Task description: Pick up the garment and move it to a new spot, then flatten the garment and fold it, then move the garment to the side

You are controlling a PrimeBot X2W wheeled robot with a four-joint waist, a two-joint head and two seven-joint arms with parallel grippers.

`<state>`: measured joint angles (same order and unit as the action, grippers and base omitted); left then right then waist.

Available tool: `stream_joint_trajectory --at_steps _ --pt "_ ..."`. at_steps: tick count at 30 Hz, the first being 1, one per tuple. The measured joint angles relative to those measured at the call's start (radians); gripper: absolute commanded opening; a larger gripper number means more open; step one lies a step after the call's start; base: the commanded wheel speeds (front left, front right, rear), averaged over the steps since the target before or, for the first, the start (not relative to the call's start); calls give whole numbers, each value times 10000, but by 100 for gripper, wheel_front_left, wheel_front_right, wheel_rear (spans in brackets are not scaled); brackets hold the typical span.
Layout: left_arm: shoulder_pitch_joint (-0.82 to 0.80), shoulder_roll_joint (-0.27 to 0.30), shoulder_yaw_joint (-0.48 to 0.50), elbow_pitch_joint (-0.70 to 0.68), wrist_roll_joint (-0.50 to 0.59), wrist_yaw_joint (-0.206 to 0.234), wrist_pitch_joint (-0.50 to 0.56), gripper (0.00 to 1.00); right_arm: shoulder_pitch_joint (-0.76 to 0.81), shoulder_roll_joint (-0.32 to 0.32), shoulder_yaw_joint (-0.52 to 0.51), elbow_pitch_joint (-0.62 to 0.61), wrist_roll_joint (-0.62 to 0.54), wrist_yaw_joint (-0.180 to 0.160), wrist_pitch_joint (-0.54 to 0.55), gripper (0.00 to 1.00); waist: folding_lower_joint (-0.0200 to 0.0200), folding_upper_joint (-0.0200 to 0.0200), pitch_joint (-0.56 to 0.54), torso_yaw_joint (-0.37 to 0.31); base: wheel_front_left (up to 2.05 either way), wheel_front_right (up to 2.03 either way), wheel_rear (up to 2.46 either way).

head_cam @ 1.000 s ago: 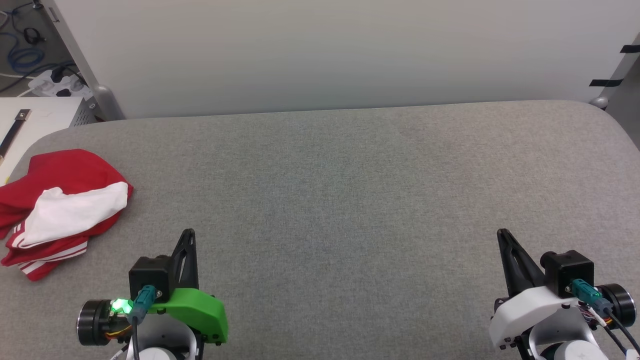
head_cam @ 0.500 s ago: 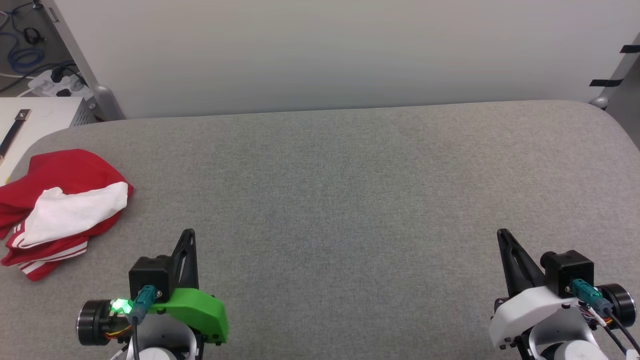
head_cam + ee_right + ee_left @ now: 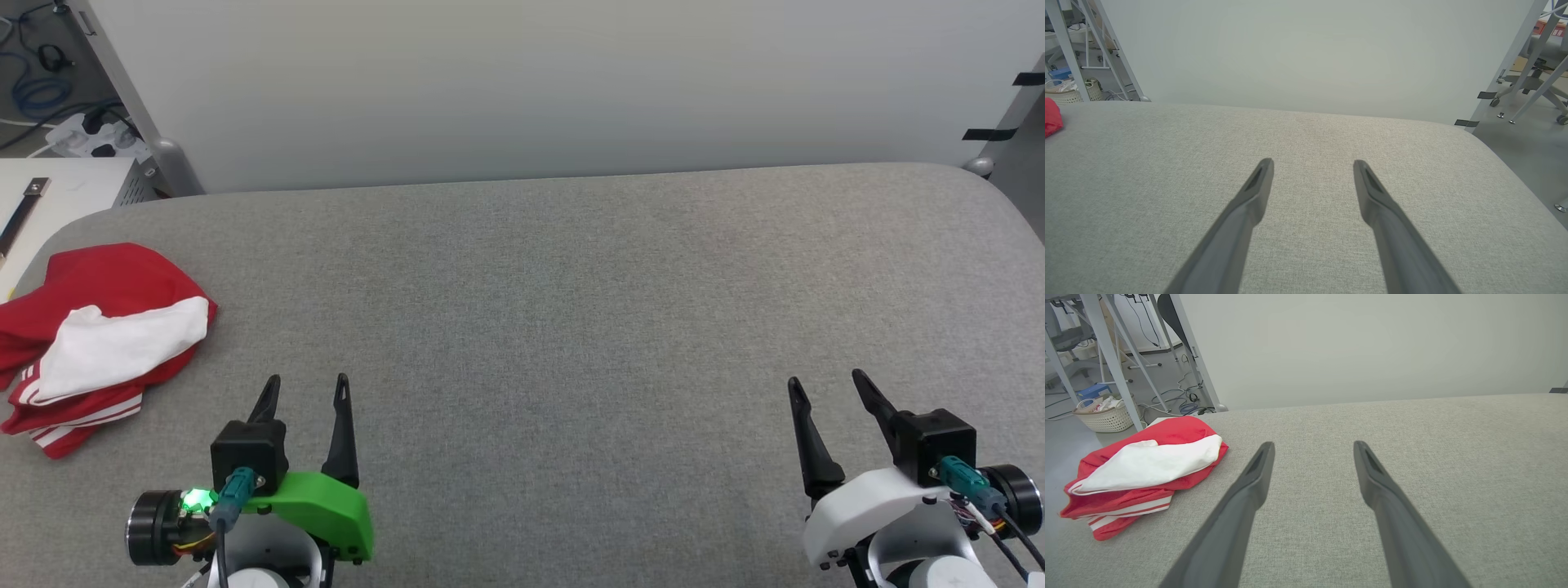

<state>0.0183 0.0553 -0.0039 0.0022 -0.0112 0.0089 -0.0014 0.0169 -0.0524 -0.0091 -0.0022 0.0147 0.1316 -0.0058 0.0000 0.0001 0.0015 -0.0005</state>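
Red jersey fabric, with a white sleeve lying over the top and striped trim at the near side, marks the garment (image 3: pixel 106 343). It lies bunched in a heap at the left edge of the grey tabletop (image 3: pixel 571 286), and nothing touches it. I read the left end effector (image 3: pixel 308 379) as released: its two dark fingers stand apart with bare tabletop between them, and it grasps nothing. The right end effector (image 3: pixel 824 378) is likewise released and empty, at the near right, well apart from the garment. In the left wrist view the heap sits ahead and to the left of the finger line, not between the fingers. I judge the task to be at its first step, the pick-up, with none of it done: the garment is neither lifted, flattened nor folded. The next move calls for the left arm to swing toward the heap, descend with fingers spread, and close on a raised fold, preferably the upper red ridge or the white sleeve. A shallow pinch may take one layer only and let the rest drag, so I would aim deep enough to gather several. The wide bare middle of the tabletop offers the new spot.
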Motion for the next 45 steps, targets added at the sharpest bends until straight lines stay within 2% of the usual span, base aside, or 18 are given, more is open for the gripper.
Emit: stream_joint_trajectory --at_steps 45 --pt "-11 0 -458 44 -150 495 -1037 100 12 0 -596 -366 771 0 -974 100 1 0 95 97 0 0 0"
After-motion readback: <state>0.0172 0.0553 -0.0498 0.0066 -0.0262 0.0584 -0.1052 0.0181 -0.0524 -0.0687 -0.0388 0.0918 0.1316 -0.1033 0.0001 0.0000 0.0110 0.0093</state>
